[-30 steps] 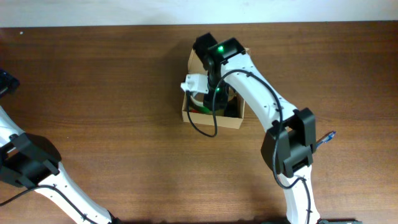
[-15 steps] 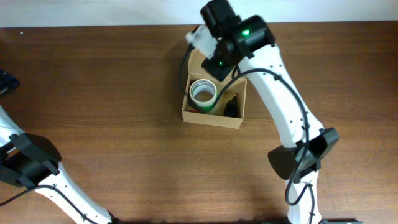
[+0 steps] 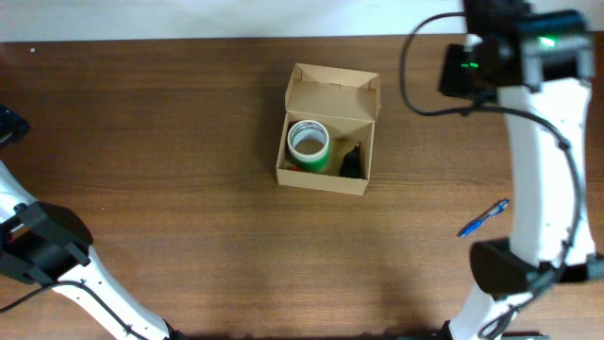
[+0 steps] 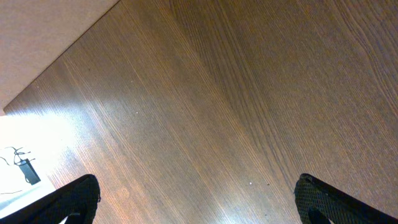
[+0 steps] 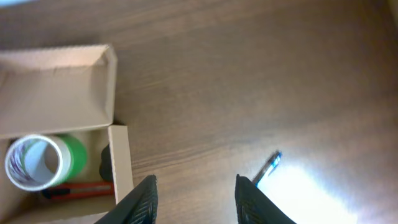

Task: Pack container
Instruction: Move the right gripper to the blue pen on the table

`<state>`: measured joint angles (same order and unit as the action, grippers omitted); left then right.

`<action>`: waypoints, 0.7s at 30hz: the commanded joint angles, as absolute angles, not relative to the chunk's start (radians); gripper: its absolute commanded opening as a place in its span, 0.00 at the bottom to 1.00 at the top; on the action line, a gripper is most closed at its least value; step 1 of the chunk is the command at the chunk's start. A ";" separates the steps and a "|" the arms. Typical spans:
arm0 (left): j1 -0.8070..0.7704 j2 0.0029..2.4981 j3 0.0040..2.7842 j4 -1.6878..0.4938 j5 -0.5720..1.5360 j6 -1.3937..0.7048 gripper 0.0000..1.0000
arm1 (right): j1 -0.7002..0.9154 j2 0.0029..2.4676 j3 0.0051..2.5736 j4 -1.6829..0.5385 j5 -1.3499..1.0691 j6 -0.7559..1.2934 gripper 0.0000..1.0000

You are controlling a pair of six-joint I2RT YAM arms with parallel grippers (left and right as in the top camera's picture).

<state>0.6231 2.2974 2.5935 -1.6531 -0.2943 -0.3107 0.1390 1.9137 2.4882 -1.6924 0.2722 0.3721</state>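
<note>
Off at far right, right gripper [image 5: 196,183] withdrawn from container [image 3: 332,97], jaws spread, left gripper [image 4: 196,190] likewise

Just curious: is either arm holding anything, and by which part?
Nothing is held: the left tool and the right tool both stand open and empty.

One container [image 3: 322,180], one tape roll [image 3: 308,142], one black object [image 3: 351,161], one red object [image 5: 76,190], one blue pen [image 3: 484,218]

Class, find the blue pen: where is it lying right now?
In the overhead view the blue pen lies on the wooden table, right of the open container and apart from it, beside the right arm.
</note>
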 commanded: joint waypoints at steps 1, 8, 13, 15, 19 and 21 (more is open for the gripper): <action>0.627 2.274 2.589 -1.654 -0.291 -0.324 1.00 | 0.097 1.874 2.403 -1.699 0.266 0.488 0.41; 0.627 2.274 2.589 -1.654 -0.291 -0.324 1.00 | -0.004 1.855 2.193 -1.698 0.334 0.477 0.40; 0.627 2.274 2.589 -1.654 -0.291 -0.324 1.00 | -0.067 1.842 2.037 -1.670 0.352 0.425 0.37; 0.627 2.274 2.589 -1.654 -0.291 -0.324 1.00 | -0.078 1.823 1.984 -1.643 0.353 0.379 0.37; 0.627 2.274 2.589 -1.654 -0.291 -0.324 1.00 | -0.086 1.760 1.888 -1.588 0.315 0.335 0.38; 0.627 2.274 2.589 -1.654 -0.291 -0.324 1.00 | -0.086 1.713 1.832 -1.573 0.297 0.320 0.39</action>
<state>0.6231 2.2974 2.5935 -1.6535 -0.2939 -0.3107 -0.0818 1.8137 1.8797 -1.5810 0.3172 0.3649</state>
